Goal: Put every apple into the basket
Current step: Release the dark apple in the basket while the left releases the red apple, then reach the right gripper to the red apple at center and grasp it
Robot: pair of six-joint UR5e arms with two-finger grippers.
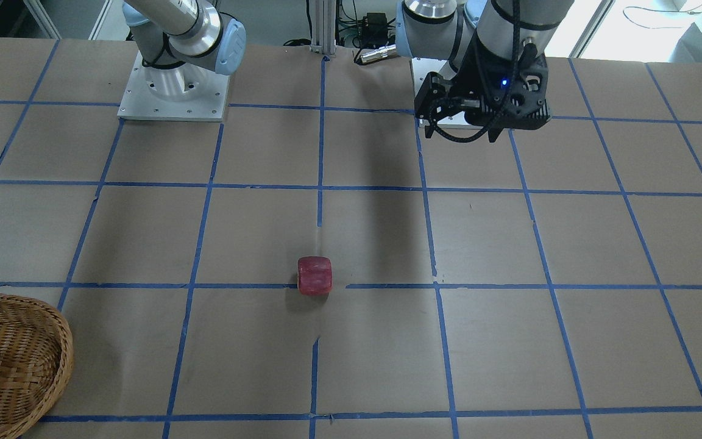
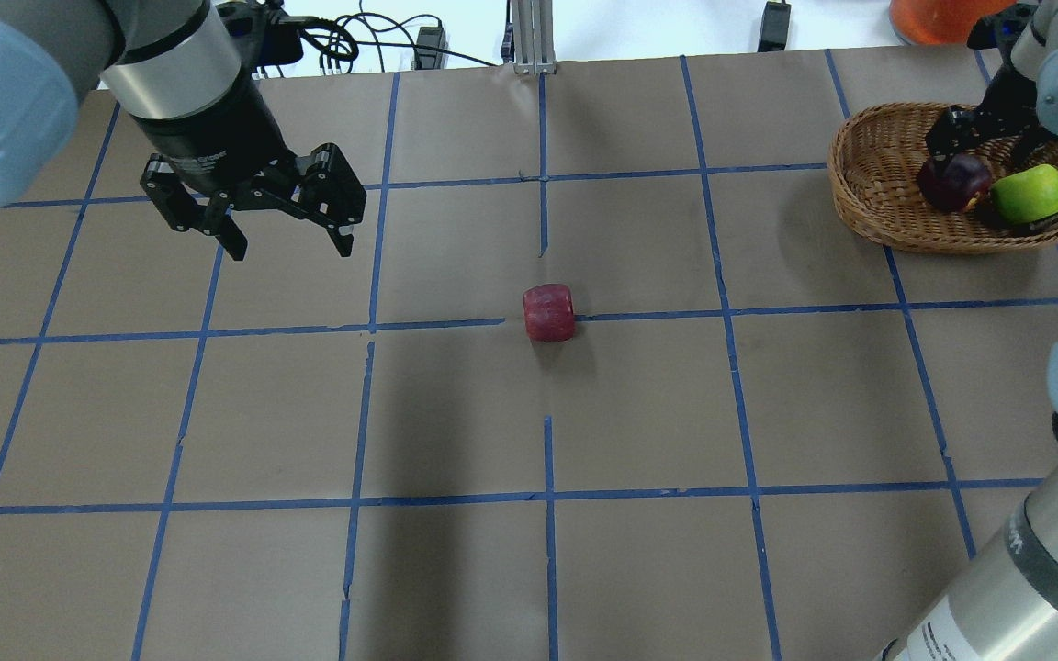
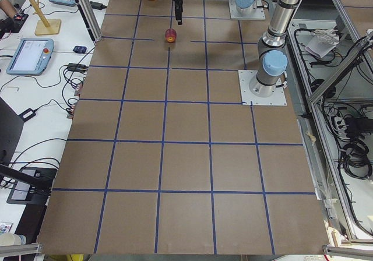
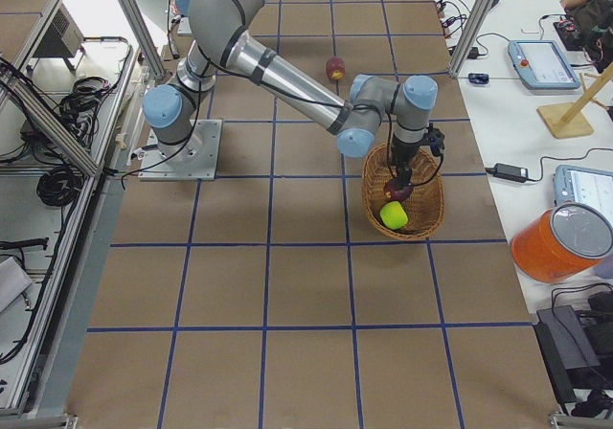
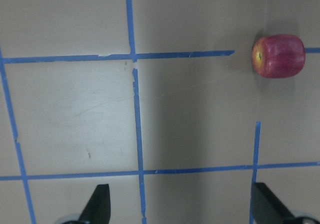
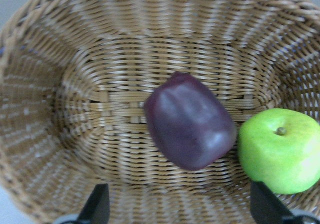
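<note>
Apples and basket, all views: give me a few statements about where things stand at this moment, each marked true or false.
1. The red apple lies on the table, outside the basket. True.
2. The maroon apple and the green apple are both inside the basket, side by side. True.
3. The left gripper is shut on the red apple. False: it is open and empty, above the table and apart from the red apple.
4. The right gripper hangs over the middle of the table. False: it is over the basket, open, with the maroon apple below it.
</note>
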